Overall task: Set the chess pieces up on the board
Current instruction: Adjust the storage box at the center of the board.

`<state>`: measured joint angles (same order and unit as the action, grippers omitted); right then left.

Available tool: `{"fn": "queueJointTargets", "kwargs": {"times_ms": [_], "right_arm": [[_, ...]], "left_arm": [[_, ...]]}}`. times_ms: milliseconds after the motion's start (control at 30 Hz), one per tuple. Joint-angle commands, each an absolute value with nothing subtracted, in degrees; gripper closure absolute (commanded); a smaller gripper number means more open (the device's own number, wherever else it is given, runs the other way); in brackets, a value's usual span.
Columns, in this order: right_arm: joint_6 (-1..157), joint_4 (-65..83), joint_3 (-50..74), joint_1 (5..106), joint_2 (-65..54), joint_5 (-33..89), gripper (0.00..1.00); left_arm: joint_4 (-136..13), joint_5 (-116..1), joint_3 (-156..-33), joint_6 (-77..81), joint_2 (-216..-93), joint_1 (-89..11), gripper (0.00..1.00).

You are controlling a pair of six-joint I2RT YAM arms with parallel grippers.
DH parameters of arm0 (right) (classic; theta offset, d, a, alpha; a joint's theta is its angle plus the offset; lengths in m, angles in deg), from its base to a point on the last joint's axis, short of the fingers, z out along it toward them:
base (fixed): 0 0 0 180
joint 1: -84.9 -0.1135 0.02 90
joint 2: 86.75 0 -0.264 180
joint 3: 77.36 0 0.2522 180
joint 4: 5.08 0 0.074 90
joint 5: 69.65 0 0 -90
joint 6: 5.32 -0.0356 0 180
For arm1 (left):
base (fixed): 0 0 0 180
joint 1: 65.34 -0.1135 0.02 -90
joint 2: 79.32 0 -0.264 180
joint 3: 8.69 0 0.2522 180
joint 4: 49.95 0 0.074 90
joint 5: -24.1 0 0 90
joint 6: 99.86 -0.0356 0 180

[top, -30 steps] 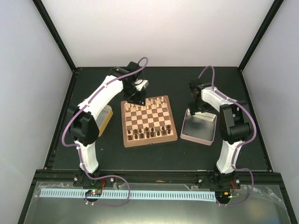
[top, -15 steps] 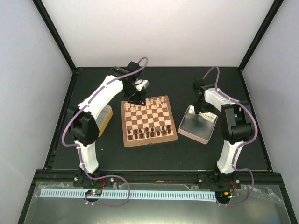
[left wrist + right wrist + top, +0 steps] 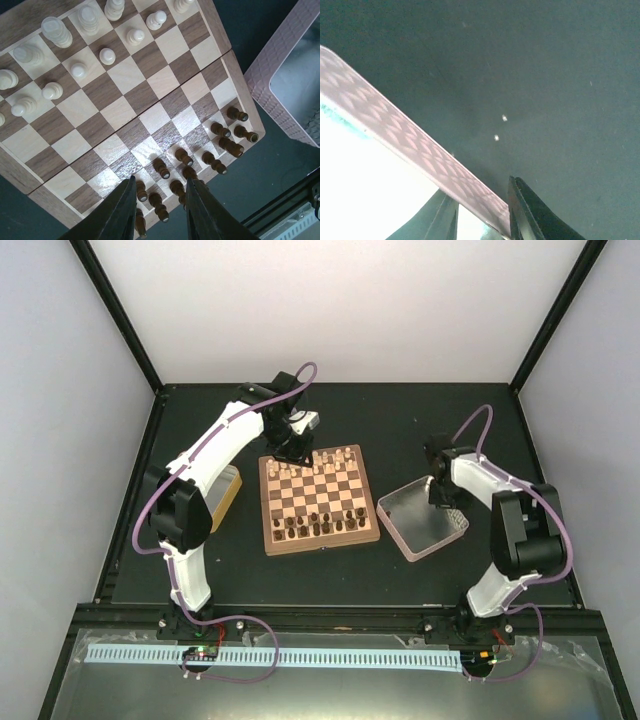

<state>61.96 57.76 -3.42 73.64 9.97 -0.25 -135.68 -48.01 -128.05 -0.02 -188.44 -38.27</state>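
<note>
The board [image 3: 322, 545] lies at the table's centre. Pale chess pieces [image 3: 322, 460] fill its far rows and dark ones [image 3: 320, 525] its near rows. My left gripper [image 3: 297, 455] hovers above the board's far left corner. In the left wrist view the left gripper [image 3: 161, 180] is open with nothing between its fingers, over the board [image 3: 125, 110] with its dark pieces [image 3: 220, 132] and pale pieces [image 3: 80, 70]. My right gripper [image 3: 440, 495] is closing on the pink tray's rim [image 3: 395, 530]. In the right wrist view that rim [image 3: 410, 135] runs between the fingers of the right gripper [image 3: 480, 192].
A yellow-rimmed tin [image 3: 228, 495] sits left of the board, beside the left arm. The pink tray [image 3: 270, 85] lies askew right of the board, one corner close to the board's edge. Black posts frame the table's far corners.
The right gripper partly closed on the pink tray's rim and swung right and nearer, turning the tray askew. The left arm stayed over the board's far left corner.
</note>
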Motion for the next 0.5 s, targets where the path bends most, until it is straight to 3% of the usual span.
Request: {"fn": "queueJointTargets", "kwargs": {"times_ms": [0,300,400,467], "right_arm": [[55.56,58.07,-7.05,73.92,5.56,-2.37,0.74],[43.75,59.50,-10.74,73.92,1.97,0.57,0.86],[43.46,59.38,-10.11,73.92,1.25,1.56,0.77],[44.49,59.45,-9.01,73.87,-0.36,2.34,0.64]], "left_arm": [[-135.51,-46.66,-130.03,-0.46,-187.95,-38.46,0.71],[-135.52,-46.52,-129.91,-0.28,-188.04,-38.10,0.71],[-135.54,-46.64,-129.92,-0.28,-188.15,-38.01,0.71],[-135.60,-46.59,-129.94,-0.20,-188.13,-37.93,0.71]]}}
